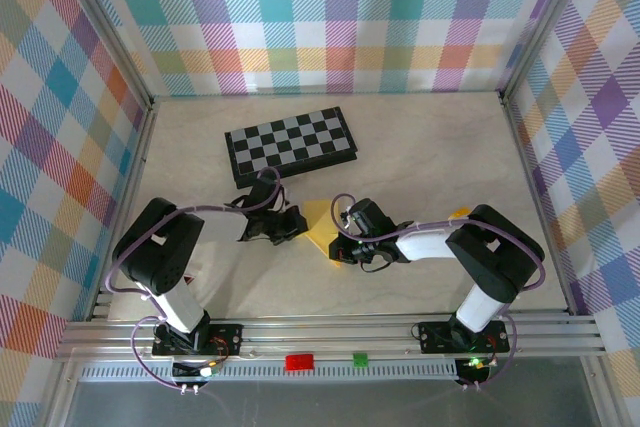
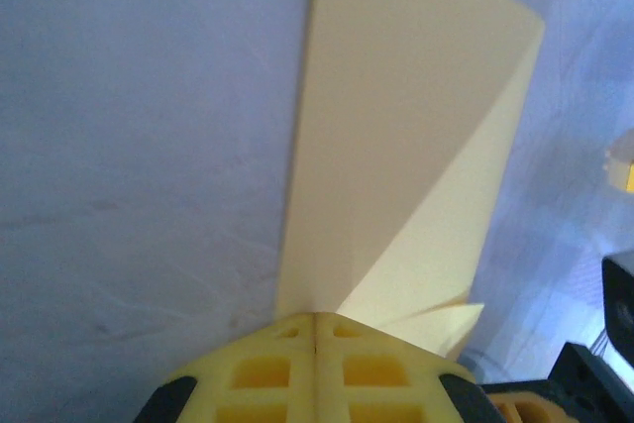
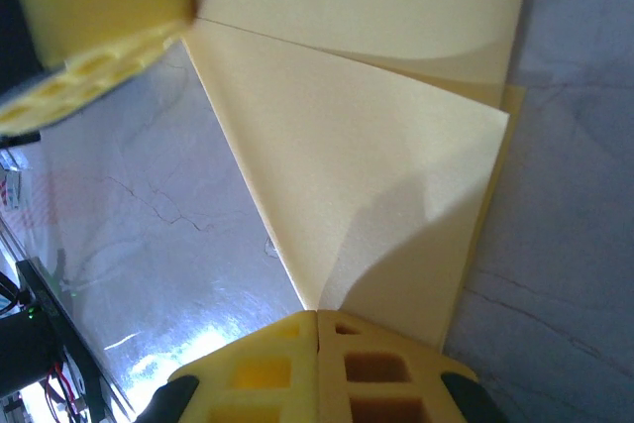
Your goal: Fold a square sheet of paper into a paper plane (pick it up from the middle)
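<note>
They look to be midway through the folding, not at the pick-up; the sheet of paper [image 1: 318, 222] lies on the counter [image 1: 450, 147] between the two arms, just this side of the chessboard [image 1: 292, 140], with slanted flaps already turned over so one end runs to a point. The left fingers [image 2: 263, 369] are pressed tight together with nothing wide between them, their tips right at the left side edge of the sheet; the right fingers [image 3: 381, 369] are closed the same way at another edge, where a triangular flap lies over the layer beneath. Whether either pair nips the paper or merely bears down on it, I cannot tell. My guess is that a crease is being set; the next move would want one pair to pin the sheet while the other slides along the fold, gently, since thin paper on a smooth counter will skate or buckle.

The left arm [image 1: 165, 247] is bent sharply at the elbow, its forearm low and reaching inward to the right; the right arm [image 1: 480, 247] mirrors it, stretched low toward the left; the two wrists nearly meet over the paper.
</note>
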`<state>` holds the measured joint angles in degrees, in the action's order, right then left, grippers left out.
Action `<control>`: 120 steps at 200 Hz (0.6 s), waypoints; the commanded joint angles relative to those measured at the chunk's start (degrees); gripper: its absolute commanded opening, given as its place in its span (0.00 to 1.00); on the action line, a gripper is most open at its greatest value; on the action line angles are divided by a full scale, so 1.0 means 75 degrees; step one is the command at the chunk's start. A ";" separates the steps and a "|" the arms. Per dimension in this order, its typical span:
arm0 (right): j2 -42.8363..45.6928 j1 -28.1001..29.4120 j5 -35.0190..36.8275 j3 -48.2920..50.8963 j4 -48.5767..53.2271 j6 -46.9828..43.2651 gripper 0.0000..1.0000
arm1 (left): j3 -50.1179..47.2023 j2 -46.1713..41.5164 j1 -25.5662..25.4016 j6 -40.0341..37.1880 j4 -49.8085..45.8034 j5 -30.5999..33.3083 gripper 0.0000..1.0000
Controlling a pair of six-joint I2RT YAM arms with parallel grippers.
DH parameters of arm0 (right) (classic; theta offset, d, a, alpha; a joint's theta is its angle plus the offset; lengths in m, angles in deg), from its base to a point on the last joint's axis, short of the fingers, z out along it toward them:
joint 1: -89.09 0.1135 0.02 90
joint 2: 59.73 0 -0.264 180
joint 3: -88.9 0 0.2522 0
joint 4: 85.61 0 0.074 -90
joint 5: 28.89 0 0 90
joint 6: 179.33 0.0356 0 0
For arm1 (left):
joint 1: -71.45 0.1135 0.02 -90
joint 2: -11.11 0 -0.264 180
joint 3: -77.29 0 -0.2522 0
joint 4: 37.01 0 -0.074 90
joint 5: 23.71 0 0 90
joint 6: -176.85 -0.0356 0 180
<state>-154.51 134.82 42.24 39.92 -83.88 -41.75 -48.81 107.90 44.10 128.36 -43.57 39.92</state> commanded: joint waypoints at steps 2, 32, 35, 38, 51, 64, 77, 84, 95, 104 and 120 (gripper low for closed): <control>-0.0316 0.0043 0.0243 0.0362 0.1206 -0.0124 0.01 | 0.0096 -0.0109 0.0330 -0.0090 -0.0546 0.0938 0.01; -0.0369 0.0031 0.0208 0.0257 0.1251 -0.0231 0.01 | 0.0107 -0.0494 0.0343 -0.0084 -0.0522 0.0737 0.02; -0.0377 0.0032 0.0208 0.0251 0.1258 -0.0251 0.01 | 0.0081 -0.0548 0.0343 -0.0070 -0.0467 0.0677 0.02; -0.0378 0.0031 0.0208 0.0235 0.1274 -0.0255 0.01 | 0.0056 -0.0599 0.0337 -0.0055 -0.0386 0.0609 0.02; -0.0372 0.0009 0.0196 0.0186 0.1328 -0.0316 0.01 | -0.0057 -0.0863 0.0299 -0.0022 -0.0169 0.0462 0.02; -0.0357 -0.0026 0.0196 0.0147 0.1384 -0.0363 0.01 | -0.0112 -0.1129 0.0202 -0.0085 -0.0047 0.0369 0.03; -0.0295 -0.0050 0.0185 0.0121 0.1395 -0.0378 0.01 | -0.0146 -0.1284 -0.0011 -0.0164 0.0134 0.0257 0.04; -0.0270 -0.0062 0.0179 0.0107 0.1391 -0.0390 0.01 | -0.0150 -0.1276 -0.0157 -0.0202 0.0269 0.0160 0.04; -0.0229 -0.0075 0.0161 0.0059 0.1406 -0.0396 0.01 | -0.0081 -0.1107 -0.0431 -0.0309 0.0472 -0.0070 0.05; -0.0198 -0.0086 0.0139 0.0010 0.1418 -0.0410 0.02 | 0.0064 -0.0841 -0.0610 -0.0447 0.0434 -0.0213 0.05; -0.0149 -0.0086 0.0075 -0.0123 0.1429 -0.0413 0.02 | 0.0243 -0.0269 -0.0735 -0.0568 0.0213 -0.0166 0.04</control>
<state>-154.56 134.43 41.60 38.78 -81.74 -43.50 -48.70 100.74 40.56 126.81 -41.41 40.93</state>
